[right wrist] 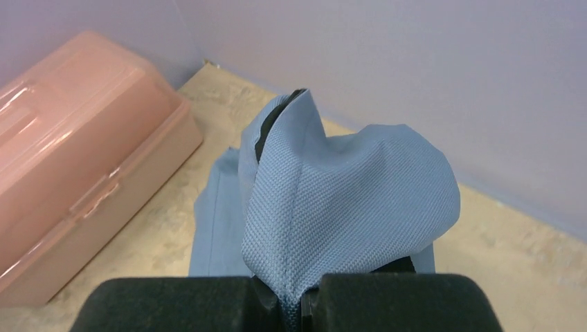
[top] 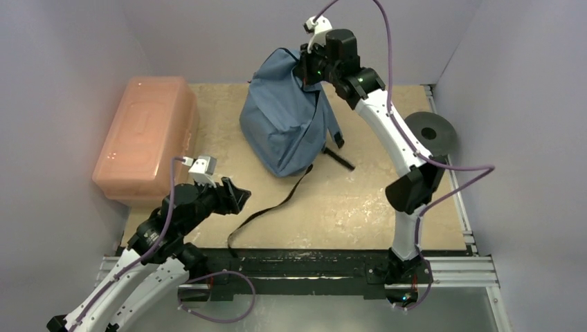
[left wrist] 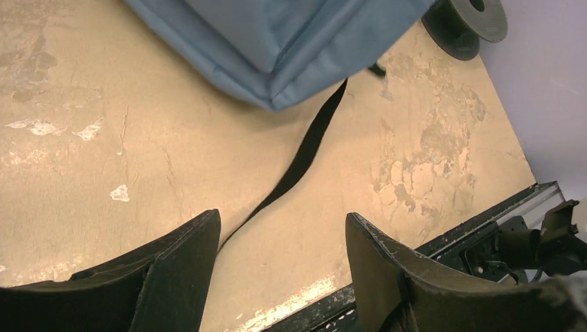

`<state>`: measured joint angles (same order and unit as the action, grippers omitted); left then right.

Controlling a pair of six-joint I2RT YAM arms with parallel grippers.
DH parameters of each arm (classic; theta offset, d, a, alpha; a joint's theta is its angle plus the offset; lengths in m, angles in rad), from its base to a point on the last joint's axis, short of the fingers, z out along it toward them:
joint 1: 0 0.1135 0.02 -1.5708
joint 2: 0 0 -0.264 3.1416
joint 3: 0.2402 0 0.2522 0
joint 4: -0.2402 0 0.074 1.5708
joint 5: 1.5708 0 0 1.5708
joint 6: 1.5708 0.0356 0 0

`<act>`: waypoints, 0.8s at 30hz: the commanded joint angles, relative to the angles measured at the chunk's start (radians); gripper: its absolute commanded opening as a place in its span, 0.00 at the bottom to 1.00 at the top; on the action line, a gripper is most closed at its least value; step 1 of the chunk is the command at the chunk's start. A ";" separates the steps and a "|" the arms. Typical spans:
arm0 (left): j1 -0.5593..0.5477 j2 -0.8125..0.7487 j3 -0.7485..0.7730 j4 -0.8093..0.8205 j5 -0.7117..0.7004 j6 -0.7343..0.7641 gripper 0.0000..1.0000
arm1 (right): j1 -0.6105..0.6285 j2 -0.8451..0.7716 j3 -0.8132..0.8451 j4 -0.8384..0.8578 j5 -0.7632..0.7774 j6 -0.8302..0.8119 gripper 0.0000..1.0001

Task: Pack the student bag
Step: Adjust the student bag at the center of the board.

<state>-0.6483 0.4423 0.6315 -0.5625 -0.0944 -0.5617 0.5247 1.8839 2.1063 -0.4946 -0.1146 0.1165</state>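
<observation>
- While R gripper [right wrist: 289,299] pinches top fold of student bag [top: 280,128], it stands far-centre on table [top: 360,207].
- L gripper [left wrist: 282,266]: jaws spread, empty, near strap [left wrist: 306,149].
- Pink box [top: 145,135] shut; packing prob. not begun.

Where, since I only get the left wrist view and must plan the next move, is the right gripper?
Observer: The right gripper is at the far side of the table, shut on a fold at the top of the student bag.
Operator: Is the bag lying flat?
Observer: No, it stands upright, its top held up by that grip.
Operator: Anything else I'm missing?
Observer: A closed salmon-pink box lies along the left edge, apart from the bag.
</observation>
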 commanded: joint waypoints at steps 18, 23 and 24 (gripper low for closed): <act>-0.002 0.073 0.069 0.061 0.023 -0.010 0.67 | -0.020 0.006 0.546 0.438 -0.209 -0.112 0.00; -0.001 0.062 0.056 0.068 0.014 -0.020 0.67 | -0.020 -0.046 0.424 0.423 -0.259 -0.112 0.00; -0.001 0.060 0.052 0.068 0.011 -0.022 0.67 | -0.013 -0.058 0.376 0.408 -0.277 -0.112 0.00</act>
<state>-0.6487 0.5121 0.6529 -0.5392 -0.0822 -0.5831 0.4992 2.0777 2.4676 -0.5728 -0.2836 0.0063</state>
